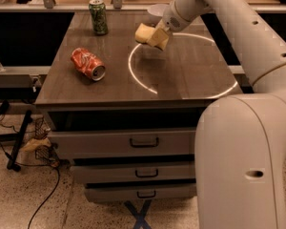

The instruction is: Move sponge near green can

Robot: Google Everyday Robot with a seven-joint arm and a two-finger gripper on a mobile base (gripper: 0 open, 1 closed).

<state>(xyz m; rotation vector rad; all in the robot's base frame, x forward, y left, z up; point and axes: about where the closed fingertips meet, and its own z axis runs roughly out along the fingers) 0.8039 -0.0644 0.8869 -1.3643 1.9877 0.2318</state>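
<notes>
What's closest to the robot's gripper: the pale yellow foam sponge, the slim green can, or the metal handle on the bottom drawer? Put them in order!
The gripper hangs over the back of the dark table.
1. Pale yellow foam sponge: clamped in the gripper.
2. Slim green can: upright at the table's far left corner.
3. Bottom drawer handle: low down, below the table's front edge.

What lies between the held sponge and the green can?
Only bare tabletop, in the camera view; the hand grips the sponge above the table, short of the green can.
</notes>
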